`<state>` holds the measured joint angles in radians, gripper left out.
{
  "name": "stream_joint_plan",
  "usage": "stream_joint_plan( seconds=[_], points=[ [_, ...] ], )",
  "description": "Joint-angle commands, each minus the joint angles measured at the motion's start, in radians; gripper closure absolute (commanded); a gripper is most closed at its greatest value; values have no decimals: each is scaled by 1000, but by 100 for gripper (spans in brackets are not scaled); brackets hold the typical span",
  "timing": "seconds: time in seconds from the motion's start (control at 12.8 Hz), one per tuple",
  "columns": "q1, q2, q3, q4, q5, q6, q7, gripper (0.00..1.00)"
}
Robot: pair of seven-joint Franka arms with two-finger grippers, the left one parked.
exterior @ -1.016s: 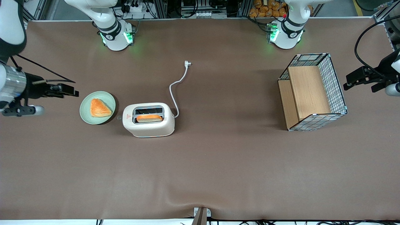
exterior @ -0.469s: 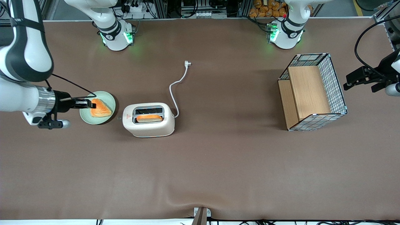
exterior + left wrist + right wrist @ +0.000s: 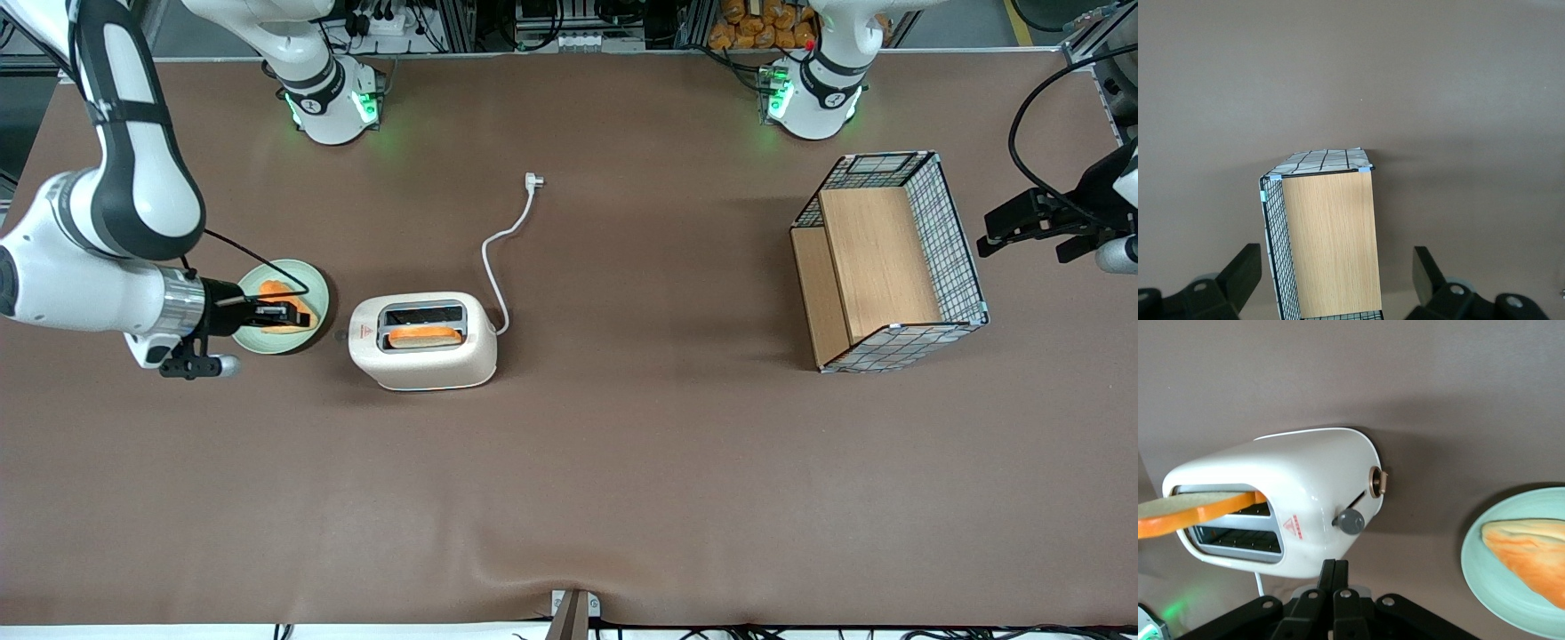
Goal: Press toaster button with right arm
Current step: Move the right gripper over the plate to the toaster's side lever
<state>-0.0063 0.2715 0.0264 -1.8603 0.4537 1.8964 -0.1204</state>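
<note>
Front view, left to right: right arm [image 3: 107, 249] at frame's left edge, gripper [image 3: 298, 314] over green plate [image 3: 252, 342] w/ pastry [image 3: 280, 289], fingers pressed together. Centre-left: toaster [image 3: 422, 342], bread slice [image 3: 425, 336] in slot nearer camera. Toaster button [image 3: 1351, 521] on narrow end facing gripper, apart from fingertips. Right: wire basket [image 3: 889, 262].

Wire-mesh basket [image 3: 1321, 233] with wooden panel on the brown table [image 3: 1351, 73].
</note>
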Motion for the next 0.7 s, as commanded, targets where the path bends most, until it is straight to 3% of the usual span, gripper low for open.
stream_joint_plan(
  seconds=[0.0, 0.62],
  points=[
    [17, 8, -3, -40, 48, 64, -31, 100],
    [35, 35, -3, -62, 57, 96, -38, 100]
  ],
)
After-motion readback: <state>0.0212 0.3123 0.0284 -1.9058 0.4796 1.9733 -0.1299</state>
